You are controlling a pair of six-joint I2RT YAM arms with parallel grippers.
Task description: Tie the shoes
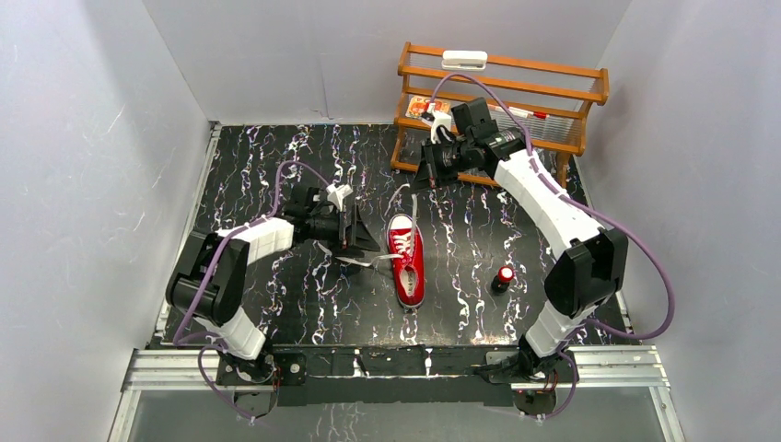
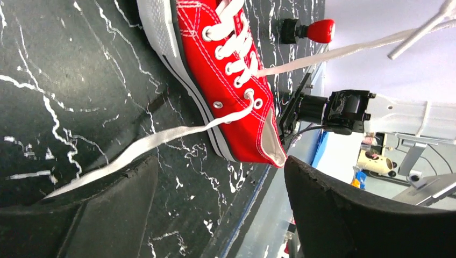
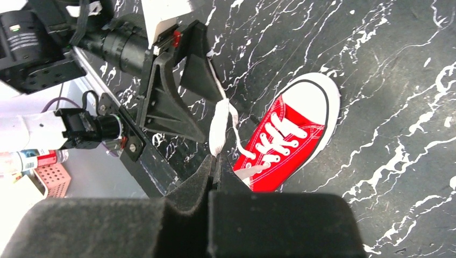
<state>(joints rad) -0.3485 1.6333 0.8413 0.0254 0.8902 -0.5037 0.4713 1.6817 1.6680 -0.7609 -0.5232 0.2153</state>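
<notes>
The red sneaker (image 1: 407, 262) lies near the middle of the counter (image 1: 276, 304), sole down, toe to 12 o'clock and heel to 6. The R gripper (image 3: 213, 167) hangs above the counter at approx. 12 o'clock of the sneaker. Its jaws are pressed together on the taut lace (image 3: 219, 126), which runs from the top eyelets straight up to it.

The L gripper (image 1: 355, 234) sits just beside the sneaker at 9 o'clock, jaws wide apart w/ nothing between them. The slack lace (image 2: 134, 151) lies flat on the counter, trailing from the top eyelet out toward 9 and passing by one L finger (image 2: 102, 215). We can't tell whether they touch. A small red-and-black cylinder (image 1: 503, 276) stands apart at 3 o'clock, and a wooden rack (image 1: 502, 92) sits at the back, approx. 1 o'clock.

Handling, as we judge it:
- **Sneaker:** small & light w/ nothing pinning it, so a hard pull on either lace would likely drag or tip it. The canvas is soft, and the rubber sole should grip the counter a bit.
- **Laces:** flat, thin and limp. They'd slip from a loose pinch, and they lie flush on the counter, so they're hard to get under.
- **Best hold:** the slack lace near the eyelet, where it lifts off the counter, pinched across its flat width. We wouldn't take the sneaker body.

No knot shows yet, so we reckon the task is at an early stage.
</notes>
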